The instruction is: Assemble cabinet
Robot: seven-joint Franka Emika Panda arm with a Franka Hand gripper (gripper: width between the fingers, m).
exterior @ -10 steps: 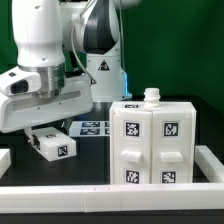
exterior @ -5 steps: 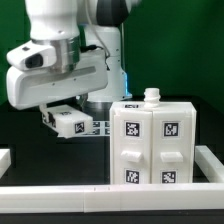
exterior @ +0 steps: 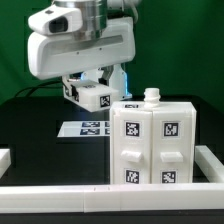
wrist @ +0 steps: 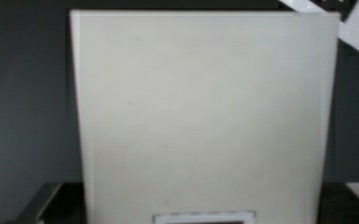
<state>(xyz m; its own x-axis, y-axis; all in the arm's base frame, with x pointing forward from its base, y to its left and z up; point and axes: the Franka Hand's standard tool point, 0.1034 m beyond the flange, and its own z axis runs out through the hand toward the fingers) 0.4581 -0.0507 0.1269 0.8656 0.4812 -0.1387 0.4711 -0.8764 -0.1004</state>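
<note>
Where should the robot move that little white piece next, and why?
Probably sideways toward the exterior view's right, over the cabinet. The white piece hangs in the jaws, off the table and not yet on the cabinet.

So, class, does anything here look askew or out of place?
Only the white part in the hand looks askew. It hangs tilted in the air beside the top of the cabinet, which stands upright.
</note>
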